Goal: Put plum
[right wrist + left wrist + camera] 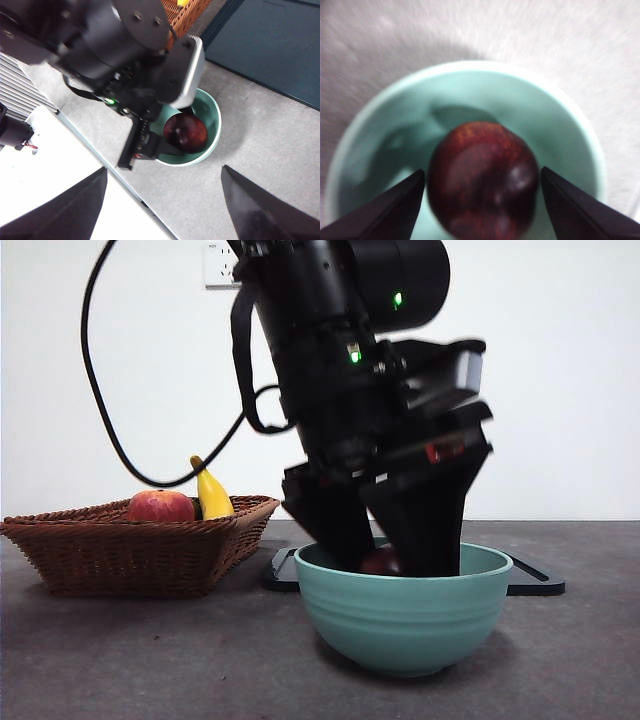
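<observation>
**Lowering the plum into the green bowl**

Reaching down inside the bowl, the left gripper (385, 558) has its two black jaws spread on either side of the plum (482, 180). In the left wrist view a sliver of gap shows between each jaw and the fruit's skin, so the grip looks released, or very nearly so; I cannot be sure the jaws are fully clear of the fruit.

Between the jaws, the plum sits low in the green bowl (405, 625), apparently on or close to the bottom. From the front only a small dark-red patch of it shows over the rim.

Farther out from the gripper, beyond the bowl, a wicker basket (140, 550) holds a red-orange fruit (160, 506) and a banana (211, 492). A dark mat (535, 580) lies flat behind the bowl.

The right gripper (162, 205) hangs high, well away from the bowl, jaws wide apart and holding nothing.

The step in hand seems to be the release at the end of placing. Next, the left arm should rise straight up, keeping the jaws parted so they neither drag the plum nor clip the rim.
</observation>
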Robot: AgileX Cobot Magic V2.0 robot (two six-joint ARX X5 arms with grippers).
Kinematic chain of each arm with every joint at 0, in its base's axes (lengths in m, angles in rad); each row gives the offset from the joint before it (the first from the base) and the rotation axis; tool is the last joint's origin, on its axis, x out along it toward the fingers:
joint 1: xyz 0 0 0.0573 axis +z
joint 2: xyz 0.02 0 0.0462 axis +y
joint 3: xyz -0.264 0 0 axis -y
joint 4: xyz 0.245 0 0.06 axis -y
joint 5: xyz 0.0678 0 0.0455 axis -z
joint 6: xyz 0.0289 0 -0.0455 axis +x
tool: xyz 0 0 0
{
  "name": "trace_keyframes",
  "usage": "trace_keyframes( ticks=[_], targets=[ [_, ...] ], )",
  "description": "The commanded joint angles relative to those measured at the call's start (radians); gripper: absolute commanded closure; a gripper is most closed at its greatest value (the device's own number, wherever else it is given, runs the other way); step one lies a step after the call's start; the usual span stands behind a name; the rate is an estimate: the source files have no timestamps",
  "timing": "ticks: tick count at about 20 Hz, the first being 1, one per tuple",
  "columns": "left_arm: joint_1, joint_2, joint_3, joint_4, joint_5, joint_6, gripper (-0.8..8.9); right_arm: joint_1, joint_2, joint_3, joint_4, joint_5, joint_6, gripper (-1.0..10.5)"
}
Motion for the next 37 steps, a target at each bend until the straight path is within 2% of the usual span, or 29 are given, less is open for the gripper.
trace_keyframes(
  ticks=[1,7,14,16,19,22,25,28,34,37],
  targets=[
    [-0.003,-0.054,0.045,0.009,-0.003,-0.008,4.38,0.005,0.006,0.018,0.009,0.000,-0.008,5.8],
    [0.078,-0.258,0.066,0.008,-0.003,-0.055,4.39,0.005,0.006,0.018,0.009,0.000,-0.008,5.8],
    [0.329,-0.568,0.063,-0.032,0.005,-0.104,4.39,0.005,0.006,0.018,0.009,0.000,-0.008,5.8],
    [0.398,-0.641,0.046,-0.083,0.020,-0.103,4.39,0.005,0.006,0.018,0.010,0.000,-0.008,5.8],
    [0.469,-0.751,-0.032,-0.104,0.116,-0.104,4.39,0.005,0.006,0.018,0.011,0.000,-0.008,5.8],
    [0.486,-0.858,-0.181,-0.113,0.208,-0.104,4.38,0.005,0.007,0.018,0.011,0.000,-0.008,5.8],
    [0.485,-0.941,-0.360,-0.116,0.349,-0.113,4.39,0.005,0.007,0.018,0.011,0.000,-0.008,5.8],
    [0.483,-0.980,-0.463,-0.133,0.462,-0.126,4.39,0.005,0.007,0.018,0.011,0.007,-0.008,5.8],
    [0.483,-0.983,-0.478,-0.146,0.487,-0.126,4.39,0.005,0.011,0.015,0.009,0.006,-0.003,5.8],
    [0.483,-0.983,-0.478,-0.144,0.509,-0.126,4.39,0.010,0.050,0.013,0.009,0.011,0.022,5.8]
  ],
)
